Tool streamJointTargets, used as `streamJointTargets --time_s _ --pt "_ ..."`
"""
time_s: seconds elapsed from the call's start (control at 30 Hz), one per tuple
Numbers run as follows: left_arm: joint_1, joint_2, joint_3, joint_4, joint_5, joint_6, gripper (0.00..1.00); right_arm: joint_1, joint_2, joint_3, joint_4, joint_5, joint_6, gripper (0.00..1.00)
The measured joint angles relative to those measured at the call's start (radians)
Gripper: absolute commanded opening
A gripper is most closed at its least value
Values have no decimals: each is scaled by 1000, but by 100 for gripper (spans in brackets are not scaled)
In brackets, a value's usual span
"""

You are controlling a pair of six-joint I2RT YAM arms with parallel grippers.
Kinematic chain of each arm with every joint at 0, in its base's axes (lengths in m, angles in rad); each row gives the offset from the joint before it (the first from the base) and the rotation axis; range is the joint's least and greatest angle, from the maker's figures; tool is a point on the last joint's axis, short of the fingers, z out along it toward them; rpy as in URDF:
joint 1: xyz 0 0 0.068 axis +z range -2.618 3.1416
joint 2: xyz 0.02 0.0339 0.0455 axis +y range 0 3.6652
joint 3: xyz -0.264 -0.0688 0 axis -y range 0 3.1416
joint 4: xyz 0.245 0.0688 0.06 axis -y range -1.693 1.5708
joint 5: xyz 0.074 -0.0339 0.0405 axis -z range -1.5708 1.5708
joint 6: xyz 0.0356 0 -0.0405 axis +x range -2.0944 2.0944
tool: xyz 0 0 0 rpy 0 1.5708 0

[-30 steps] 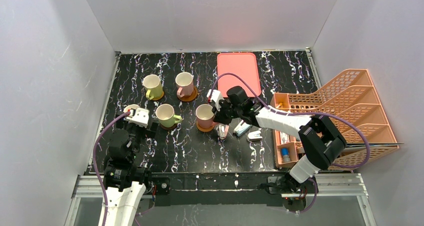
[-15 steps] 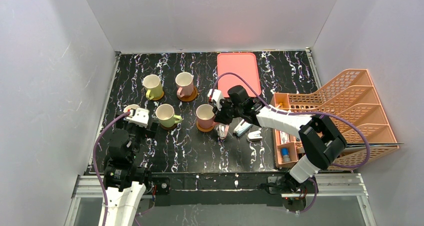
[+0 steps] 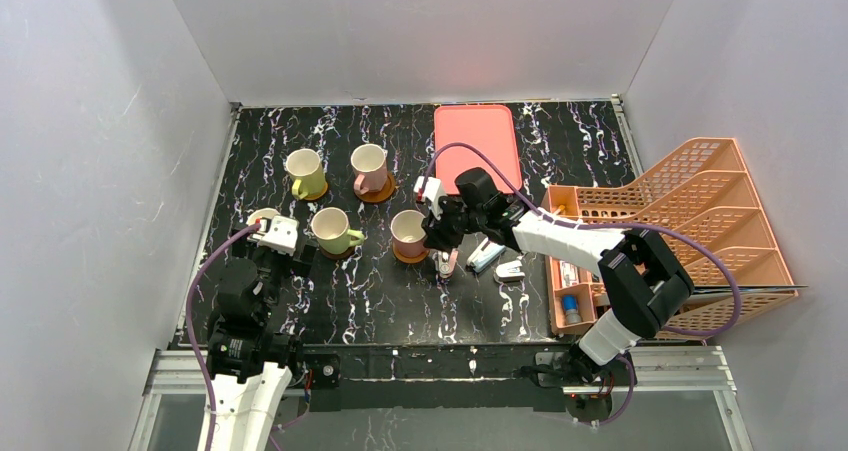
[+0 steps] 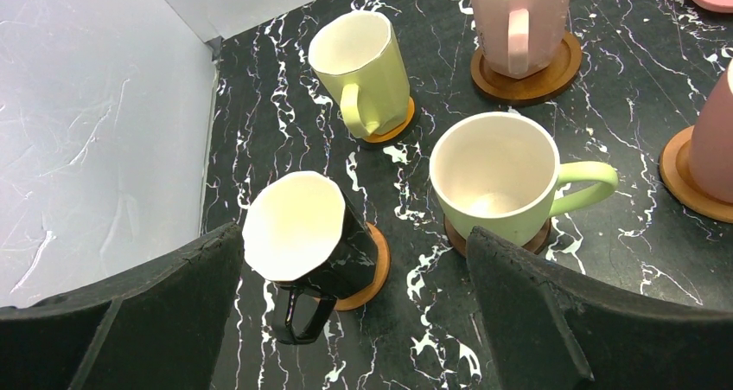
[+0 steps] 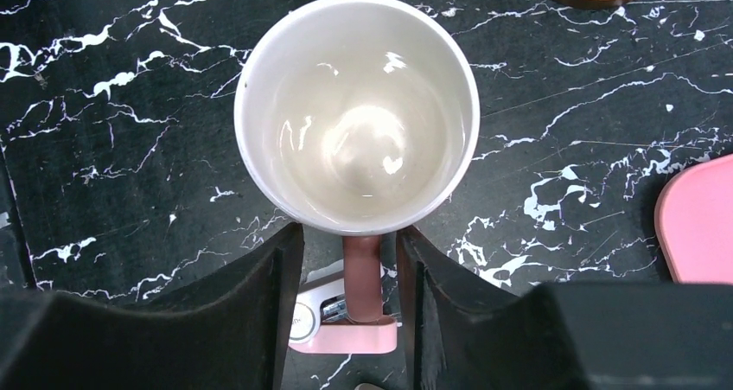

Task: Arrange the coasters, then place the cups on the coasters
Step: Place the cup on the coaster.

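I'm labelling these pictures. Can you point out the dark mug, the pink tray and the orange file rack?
dark mug (image 4: 290,226), left wrist view, on its cream inside.
pink tray (image 3: 477,139), top view, on its bare middle.
orange file rack (image 3: 700,183), top view, on its upper mesh wall.

No words, numbers or signs can be read in any view. The cups have plain sides. The small things on the surface by the rack are too blurred to show any writing.

A pink tray lies at the marble table's far edge, an orange rack at right.
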Motion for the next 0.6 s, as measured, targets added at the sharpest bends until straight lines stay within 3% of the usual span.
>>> streamJointTargets --time_s 0.17,0.37,0.6 --pt "0 0 0 0 0 0 98 -9 -3 0 -1 -18 1 65" --pt "0 0 0 0 0 0 98 -30 -35 0 -1 -41 8 97" --pt "0 0 0 0 0 0 98 -44 -57 6 0 -38 22 98"
